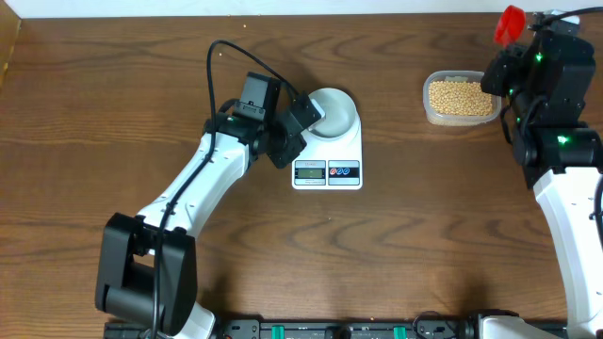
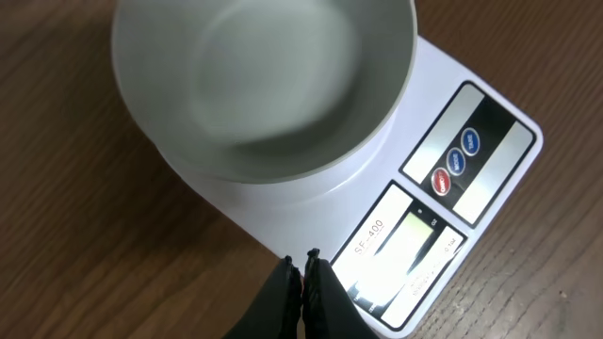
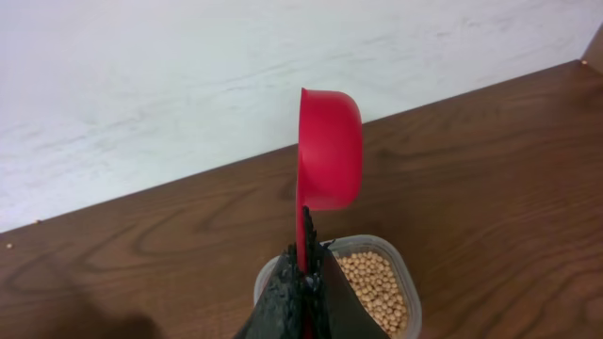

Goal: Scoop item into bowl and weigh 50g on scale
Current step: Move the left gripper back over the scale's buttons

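While the left pincer (image 2: 301, 266) hangs shut and holds nothing at nine o'clock of the bowl (image 1: 334, 113), we see that bowl sitting empty on the scale (image 1: 327, 171). Our right pincer (image 3: 303, 268) is clamped on the handle of a red scoop (image 3: 330, 146), cup sideways, above the tub (image 1: 427, 94) of beans (image 1: 462, 97), at two o'clock from the scale.

A dark brown wood-grain table (image 1: 424, 235) fills the view under even light, with only soft shadows on it. Behind the table's far edge rises a plain white wall (image 3: 188, 85), faintly smudged. Along the table's near edge runs a black rail (image 1: 311, 330).
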`<state>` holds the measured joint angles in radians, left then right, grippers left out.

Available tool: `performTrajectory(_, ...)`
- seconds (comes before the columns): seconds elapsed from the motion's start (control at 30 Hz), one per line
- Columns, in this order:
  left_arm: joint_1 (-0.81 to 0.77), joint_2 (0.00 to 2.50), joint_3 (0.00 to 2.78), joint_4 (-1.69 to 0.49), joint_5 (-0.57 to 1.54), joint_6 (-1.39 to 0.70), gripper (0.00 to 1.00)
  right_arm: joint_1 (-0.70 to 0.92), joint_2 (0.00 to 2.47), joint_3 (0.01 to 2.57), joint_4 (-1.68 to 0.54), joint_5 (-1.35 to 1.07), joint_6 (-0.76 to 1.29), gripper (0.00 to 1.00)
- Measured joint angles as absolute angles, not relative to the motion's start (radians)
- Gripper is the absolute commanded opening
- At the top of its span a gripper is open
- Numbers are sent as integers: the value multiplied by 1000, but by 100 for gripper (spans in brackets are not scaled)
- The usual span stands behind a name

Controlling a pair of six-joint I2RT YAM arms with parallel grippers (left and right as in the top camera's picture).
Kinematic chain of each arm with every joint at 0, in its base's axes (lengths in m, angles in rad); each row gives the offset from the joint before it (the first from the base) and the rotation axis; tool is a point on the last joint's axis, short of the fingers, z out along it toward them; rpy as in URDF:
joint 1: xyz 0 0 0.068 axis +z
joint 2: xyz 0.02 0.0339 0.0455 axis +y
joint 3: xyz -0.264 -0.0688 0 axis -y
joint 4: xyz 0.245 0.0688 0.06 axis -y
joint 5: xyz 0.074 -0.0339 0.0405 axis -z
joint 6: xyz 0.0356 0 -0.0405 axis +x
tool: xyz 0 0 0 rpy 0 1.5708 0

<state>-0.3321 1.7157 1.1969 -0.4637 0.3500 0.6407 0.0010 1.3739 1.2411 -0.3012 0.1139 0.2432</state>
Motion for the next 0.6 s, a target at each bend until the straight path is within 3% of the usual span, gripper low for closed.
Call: performTrajectory(0.6,-332,1768,1197,-432,394,670,7,1,1436,1242,-230,100,243,1)
